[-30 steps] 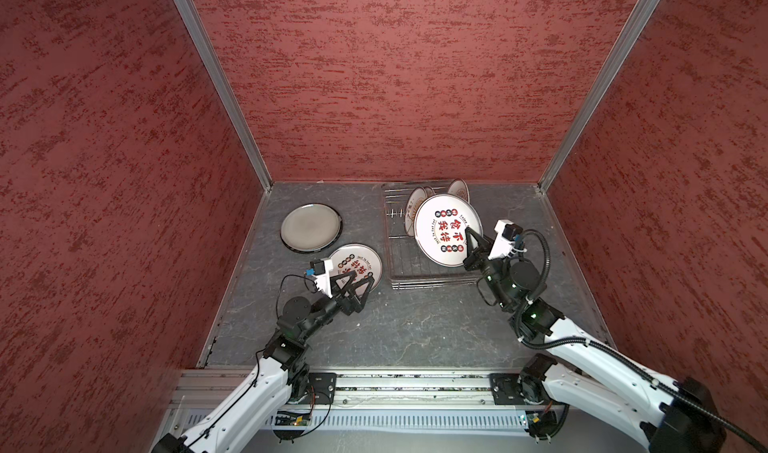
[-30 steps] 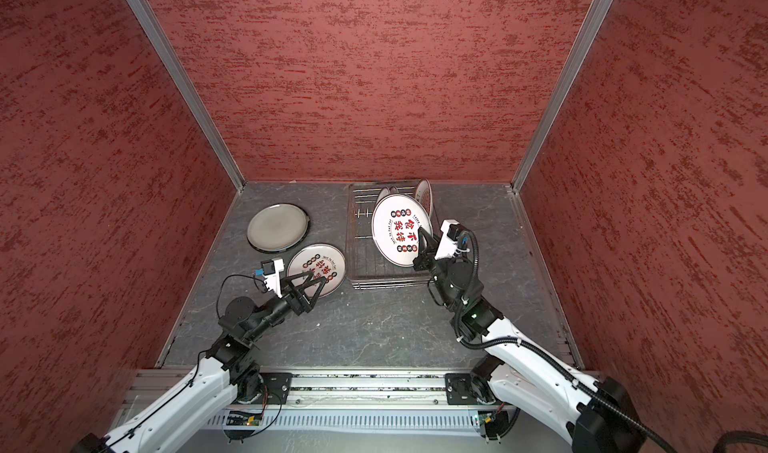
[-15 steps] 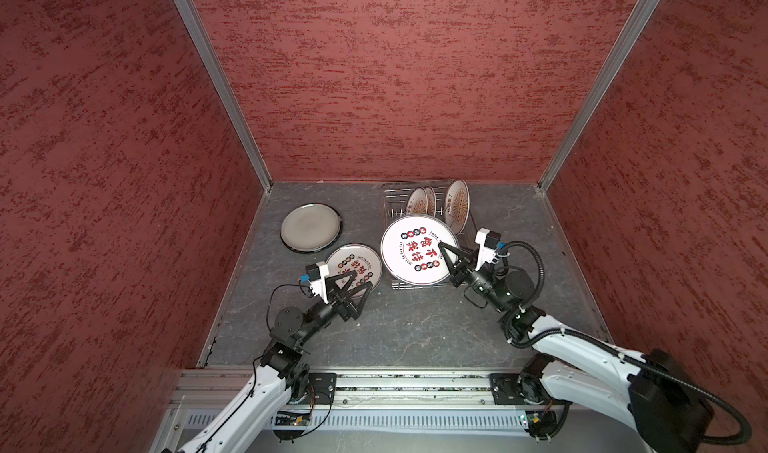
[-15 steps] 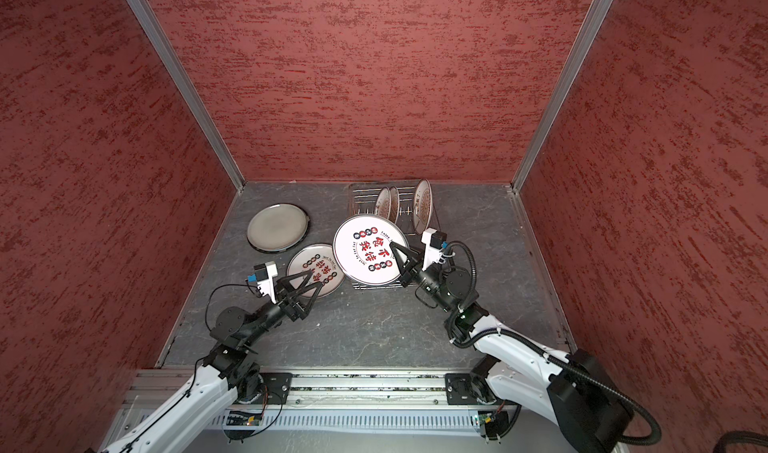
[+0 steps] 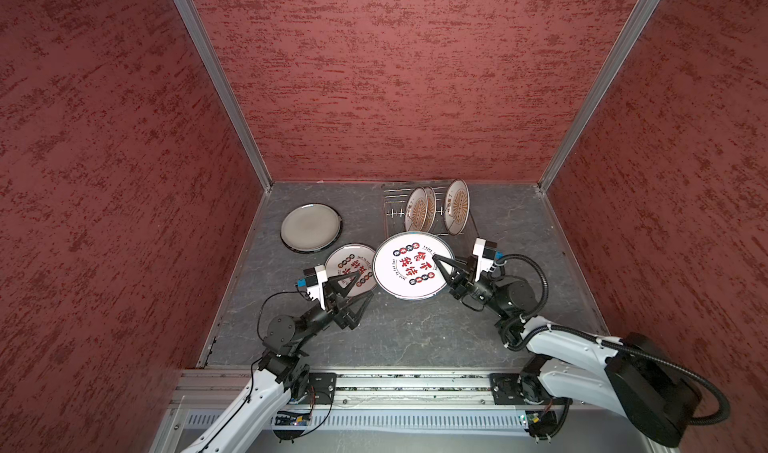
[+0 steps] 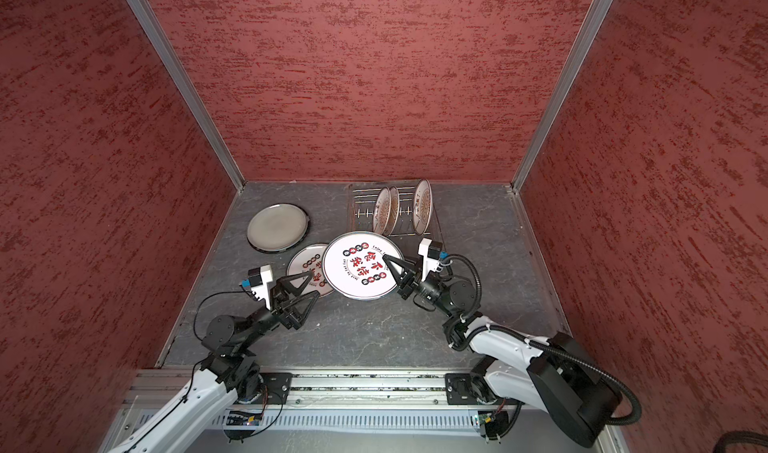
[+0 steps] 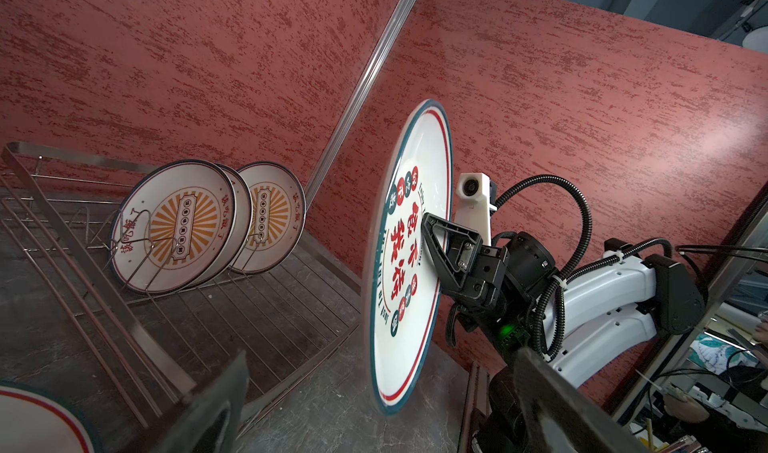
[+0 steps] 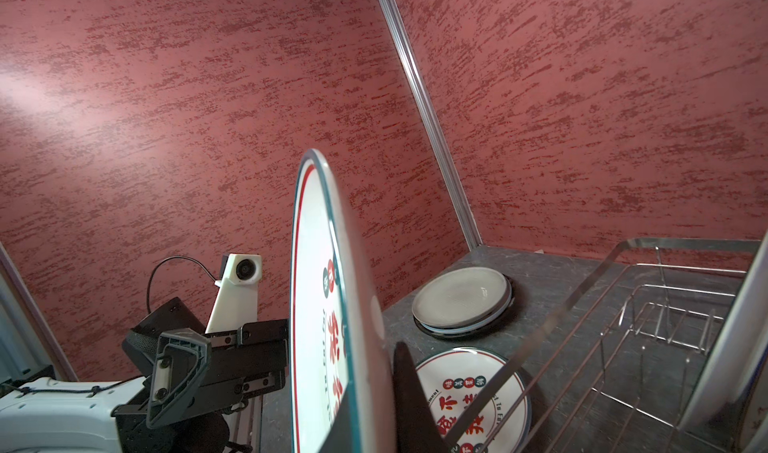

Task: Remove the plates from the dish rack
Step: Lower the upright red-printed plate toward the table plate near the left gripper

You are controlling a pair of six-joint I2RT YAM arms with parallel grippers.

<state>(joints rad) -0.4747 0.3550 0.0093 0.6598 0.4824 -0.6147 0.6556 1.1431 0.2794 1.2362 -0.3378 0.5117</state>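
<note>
R gripper (image 5: 438, 264) clamps rim of character plate (image 5: 399, 272) just beside dish rack (image 5: 390, 199); L gripper (image 5: 363, 285) jaws wide. Likely stiff, slick, breakable: you grip rim only.

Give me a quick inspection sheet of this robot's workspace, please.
Surface: dark grey stone-look tabletop.
Job's things: dish rack holds three sunburst plates on edge; grey plate and flat lettered plate lie on the tabletop.
Clutter: nothing seen.
Grippers: left gripper open, empty; right gripper shut on held lettered plate, at its rim.
Cables: thin black cable at left wrist; ribbed hose at right.
Surroundings: red textured walls; metal rail in front.
</note>
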